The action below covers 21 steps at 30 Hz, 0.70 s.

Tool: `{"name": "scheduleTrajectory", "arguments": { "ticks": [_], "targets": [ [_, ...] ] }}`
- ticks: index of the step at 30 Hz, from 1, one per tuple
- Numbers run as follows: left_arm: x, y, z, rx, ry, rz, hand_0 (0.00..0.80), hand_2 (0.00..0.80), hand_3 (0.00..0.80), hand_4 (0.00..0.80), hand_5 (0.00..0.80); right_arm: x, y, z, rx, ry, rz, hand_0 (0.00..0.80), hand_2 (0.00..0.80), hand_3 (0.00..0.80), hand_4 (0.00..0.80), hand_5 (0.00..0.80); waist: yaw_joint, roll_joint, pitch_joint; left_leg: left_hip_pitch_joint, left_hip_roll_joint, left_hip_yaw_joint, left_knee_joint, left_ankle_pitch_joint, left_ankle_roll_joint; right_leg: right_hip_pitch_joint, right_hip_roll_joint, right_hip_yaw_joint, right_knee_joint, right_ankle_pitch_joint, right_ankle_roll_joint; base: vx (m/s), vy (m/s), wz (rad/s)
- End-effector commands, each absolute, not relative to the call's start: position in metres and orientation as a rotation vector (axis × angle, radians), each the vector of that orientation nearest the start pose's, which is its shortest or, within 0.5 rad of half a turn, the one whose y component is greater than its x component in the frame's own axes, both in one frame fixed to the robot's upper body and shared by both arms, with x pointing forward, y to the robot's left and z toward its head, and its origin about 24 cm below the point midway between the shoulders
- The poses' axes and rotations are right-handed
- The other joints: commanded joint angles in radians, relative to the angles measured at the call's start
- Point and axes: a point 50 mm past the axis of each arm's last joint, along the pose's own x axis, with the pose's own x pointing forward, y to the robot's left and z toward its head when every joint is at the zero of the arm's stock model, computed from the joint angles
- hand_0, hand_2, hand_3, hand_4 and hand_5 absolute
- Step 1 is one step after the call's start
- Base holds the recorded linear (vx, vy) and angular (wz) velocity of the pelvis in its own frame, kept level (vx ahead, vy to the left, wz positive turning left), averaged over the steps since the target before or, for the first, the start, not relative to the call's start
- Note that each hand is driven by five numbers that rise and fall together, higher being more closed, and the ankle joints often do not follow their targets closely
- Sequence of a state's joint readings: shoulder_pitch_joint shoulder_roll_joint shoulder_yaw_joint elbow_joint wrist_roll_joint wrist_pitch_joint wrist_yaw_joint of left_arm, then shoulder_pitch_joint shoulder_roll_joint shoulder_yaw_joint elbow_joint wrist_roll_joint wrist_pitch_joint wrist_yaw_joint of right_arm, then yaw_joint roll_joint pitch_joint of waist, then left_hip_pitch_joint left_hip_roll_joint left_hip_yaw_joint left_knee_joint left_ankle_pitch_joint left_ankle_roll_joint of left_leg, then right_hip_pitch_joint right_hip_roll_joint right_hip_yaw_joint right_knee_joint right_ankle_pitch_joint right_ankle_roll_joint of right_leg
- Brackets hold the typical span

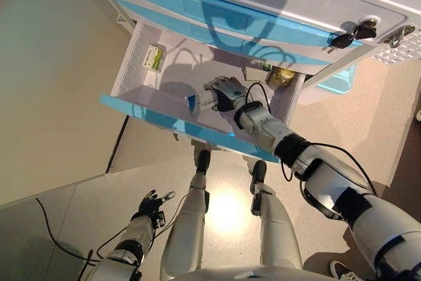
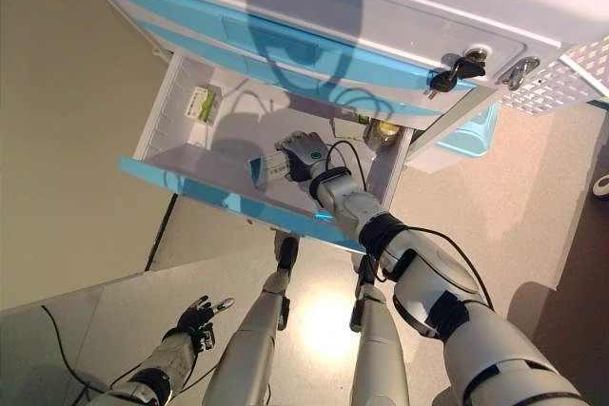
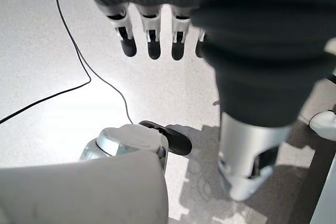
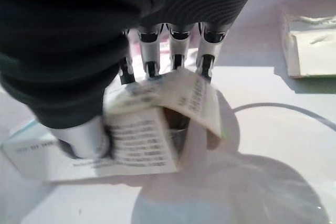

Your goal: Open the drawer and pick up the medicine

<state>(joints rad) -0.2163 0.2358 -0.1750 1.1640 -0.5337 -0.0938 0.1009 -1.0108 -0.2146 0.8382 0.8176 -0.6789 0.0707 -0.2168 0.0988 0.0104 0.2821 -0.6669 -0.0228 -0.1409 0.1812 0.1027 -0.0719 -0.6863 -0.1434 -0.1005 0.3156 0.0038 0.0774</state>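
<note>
The lowest drawer [image 1: 158, 120] of a white and blue cabinet stands pulled open. My right hand [image 1: 227, 91] reaches into it and its fingers and thumb are curled round a white and blue medicine box [image 1: 200, 101]. The right wrist view shows the box [image 4: 142, 140] pinched between thumb and fingers [image 4: 152, 64], its end flap open. My left hand [image 1: 150, 205] hangs low by the floor, fingers straight and empty; it also shows in the left wrist view [image 3: 152, 40].
A green and white box [image 1: 154, 58] lies at the drawer's far left corner. A brownish jar [image 1: 283, 77] and a small box stand at the drawer's right end. Keys [image 1: 352, 34] hang from the cabinet's lock. A pale blue bin [image 1: 339, 80] stands beside the cabinet.
</note>
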Motion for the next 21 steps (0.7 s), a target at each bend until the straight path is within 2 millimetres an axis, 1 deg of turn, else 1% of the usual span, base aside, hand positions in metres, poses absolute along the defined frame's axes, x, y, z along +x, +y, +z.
{"name": "scheduleTrajectory", "arguments": {
  "ticks": [1, 3, 4, 6, 7, 8, 9, 10, 12, 13, 14, 17, 21],
  "targets": [
    [0.187, 0.233, -0.126, -0.096, 0.878, 0.366, 0.0, 0.0, 0.0, 0.0, 0.0, 0.379, -0.025, 0.131, -1.519, -0.484, 0.363, 0.8, 0.8, 0.8, 0.8, 0.8, 0.007, -0.011, 0.055, -0.003, -0.059, 0.047, -0.042, 0.008, 0.043, 0.018, 0.015, 0.042, -0.051, 0.038, 0.013, 0.0, 0.0, 0.0],
    [0.187, 0.234, -0.126, -0.097, 0.876, 0.37, 0.0, 0.0, 0.0, 0.0, 0.0, 0.379, -0.027, 0.14, -1.492, -0.51, 0.342, 0.8, 0.8, 0.8, 0.8, 0.8, 0.003, -0.011, 0.054, -0.001, -0.059, 0.05, -0.04, 0.006, 0.044, 0.016, 0.016, 0.047, -0.05, 0.037, 0.013, 0.0, 0.0, 0.0],
    [0.187, 0.234, -0.126, -0.097, 0.876, 0.37, 0.0, 0.0, 0.0, 0.0, 0.0, 0.379, -0.027, 0.14, -1.492, -0.51, 0.342, 0.8, 0.8, 0.8, 0.8, 0.8, 0.003, -0.011, 0.054, -0.001, -0.059, 0.05, -0.04, 0.006, 0.044, 0.016, 0.016, 0.047, -0.05, 0.037, 0.013, 0.0, 0.0, 0.0],
    [0.187, 0.237, -0.125, -0.098, 0.871, 0.38, 0.0, 0.0, 0.0, 0.0, 0.0, 0.378, -0.033, 0.169, -1.417, -0.608, 0.278, 0.8, 0.8, 0.8, 0.8, 0.8, -0.006, -0.014, 0.052, -0.001, -0.059, 0.058, -0.026, -0.003, 0.047, 0.014, 0.018, 0.057, -0.043, 0.036, 0.013, 0.0, 0.0, 0.0],
    [0.187, 0.237, -0.125, -0.098, 0.871, 0.379, 0.0, 0.0, 0.0, 0.0, 0.0, 0.378, -0.033, 0.169, -1.417, -0.607, 0.278, 0.8, 0.8, 0.8, 0.8, 0.8, -0.005, -0.014, 0.052, -0.001, -0.059, 0.058, -0.026, -0.003, 0.047, 0.014, 0.018, 0.057, -0.042, 0.036, 0.013, -0.009, 0.021, -0.03],
    [0.186, 0.241, -0.125, -0.095, 0.873, 0.389, 0.0, 0.0, 0.0, 0.0, 0.0, 0.377, -0.041, 0.184, -1.377, -0.653, 0.237, 0.8, 0.8, 0.8, 0.8, 0.8, -0.012, -0.018, 0.049, 0.002, -0.059, 0.063, -0.019, -0.01, 0.049, 0.015, 0.02, 0.063, -0.039, 0.035, 0.012, 0.0, 0.008, -0.04],
    [0.186, 0.241, -0.125, -0.095, 0.873, 0.389, 0.0, 0.0, 0.0, 0.0, 0.0, 0.377, -0.041, 0.185, -1.377, -0.652, 0.237, 0.8, 0.8, 0.8, 0.8, 0.8, -0.011, -0.018, 0.049, 0.002, -0.059, 0.064, -0.019, -0.01, 0.049, 0.015, 0.02, 0.063, -0.039, 0.035, 0.012, -0.001, 0.006, -0.05],
    [0.186, 0.243, -0.124, -0.093, 0.871, 0.393, 0.0, 0.0, 0.0, 0.0, 0.0, 0.376, -0.044, 0.197, -1.35, -0.685, 0.209, 0.8, 0.8, 0.8, 0.8, 0.8, -0.014, -0.02, 0.046, 0.003, -0.058, 0.066, -0.016, -0.012, 0.05, 0.016, 0.021, 0.065, -0.037, 0.034, 0.012, -0.004, -0.005, -0.03],
    [0.185, 0.245, -0.124, -0.087, 0.87, 0.393, 0.0, 0.0, 0.0, 0.0, 0.0, 0.374, -0.053, 0.212, -1.312, -0.729, 0.169, 0.8, 0.8, 0.8, 0.8, 0.8, -0.018, -0.02, 0.043, 0.008, -0.058, 0.068, -0.01, -0.017, 0.051, 0.019, 0.022, 0.069, -0.033, 0.031, 0.011, -0.004, -0.007, -0.05],
    [0.182, 0.248, -0.124, -0.085, 0.876, 0.397, 0.0, 0.0, 0.0, 0.0, 0.0, 0.372, -0.063, 0.225, -1.27, -0.759, 0.127, 0.8, 0.8, 0.8, 0.8, 0.8, -0.022, -0.019, 0.035, 0.015, -0.058, 0.071, -0.005, -0.024, 0.054, 0.026, 0.021, 0.072, -0.029, 0.029, 0.011, 0.0, -0.003, -0.08],
    [0.182, 0.248, -0.124, -0.084, 0.876, 0.397, 0.0, 0.0, 0.0, 0.0, 0.0, 0.372, -0.064, 0.225, -1.27, -0.759, 0.127, 0.8, 0.8, 0.8, 0.8, 0.8, -0.021, -0.019, 0.035, 0.015, -0.058, 0.071, -0.005, -0.024, 0.054, 0.026, 0.021, 0.072, -0.028, 0.029, 0.011, 0.006, 0.0, -0.11],
    [0.178, 0.253, -0.125, -0.083, 0.885, 0.403, 0.0, 0.0, 0.0, 0.0, 0.0, 0.363, -0.073, 0.246, -1.213, -0.836, 0.091, 0.8, 0.8, 0.8, 0.8, 0.8, -0.029, -0.019, 0.022, 0.031, -0.059, 0.077, 0.003, -0.037, 0.059, 0.037, 0.022, 0.081, -0.016, 0.022, 0.01, 0.014, 0.005, -0.1],
    [0.168, 0.258, -0.128, -0.091, 0.911, 0.416, 0.0, 0.0, 0.0, 0.0, 0.0, 0.349, -0.081, 0.262, -1.148, -0.907, 0.093, 0.8, 0.8, 0.8, 0.8, 0.8, -0.038, -0.021, 0.004, 0.063, -0.057, 0.089, 0.021, -0.058, 0.068, 0.066, 0.028, 0.095, -0.007, 0.012, 0.008, 0.034, 0.003, -0.04]
  ]
}}
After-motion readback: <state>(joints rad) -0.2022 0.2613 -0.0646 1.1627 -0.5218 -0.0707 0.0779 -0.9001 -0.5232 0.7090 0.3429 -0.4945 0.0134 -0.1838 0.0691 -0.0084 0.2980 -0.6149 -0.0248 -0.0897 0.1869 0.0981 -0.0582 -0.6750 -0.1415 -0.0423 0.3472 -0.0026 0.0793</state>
